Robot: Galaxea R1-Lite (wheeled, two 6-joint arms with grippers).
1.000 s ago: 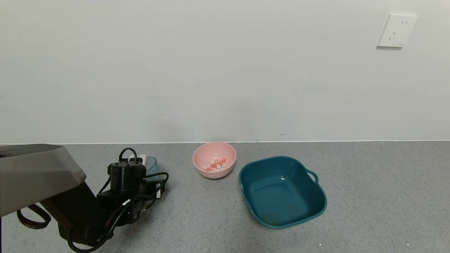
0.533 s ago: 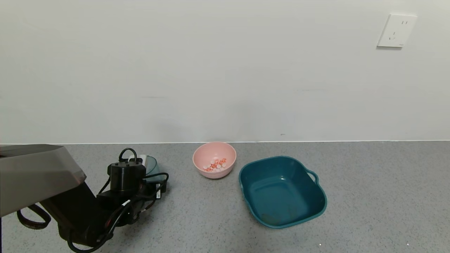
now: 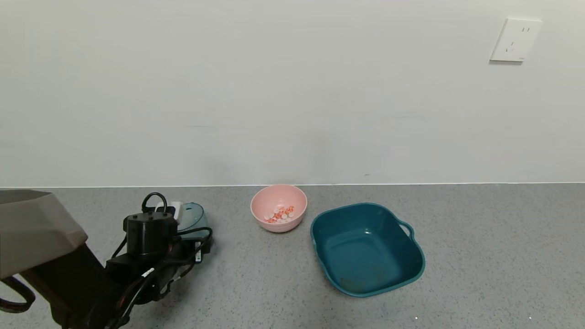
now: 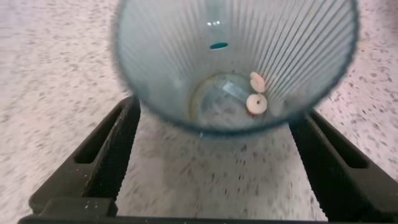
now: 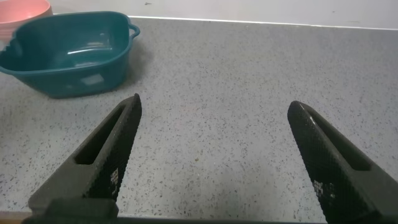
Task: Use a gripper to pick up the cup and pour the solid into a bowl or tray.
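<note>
We saw the black left gripper (image 4: 214, 158) spread wide, its fingers (image 4: 106, 155) apart from the translucent blue-green ribbed plastic cup (image 4: 233, 59), holding nothing. The cup stood on the grey speckled counter (image 3: 480, 237) at far left, half hidden behind the arm; two white tablets (image 4: 256, 102) lay inside. Orange-and-white tablets (image 3: 279, 214) lay in the bottom of the pale-pink bowl (image 3: 279, 194) beside the dark teal tray (image 3: 411, 269). The right gripper (image 5: 214, 155) hung open, empty, near right.

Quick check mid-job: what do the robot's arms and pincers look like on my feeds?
The left arm is black under a grey-silver upper shell, with looping black cables and a black cylindrical wrist. Both the left pincer and right pincer have flat, tapering matte-black fingers.
</note>
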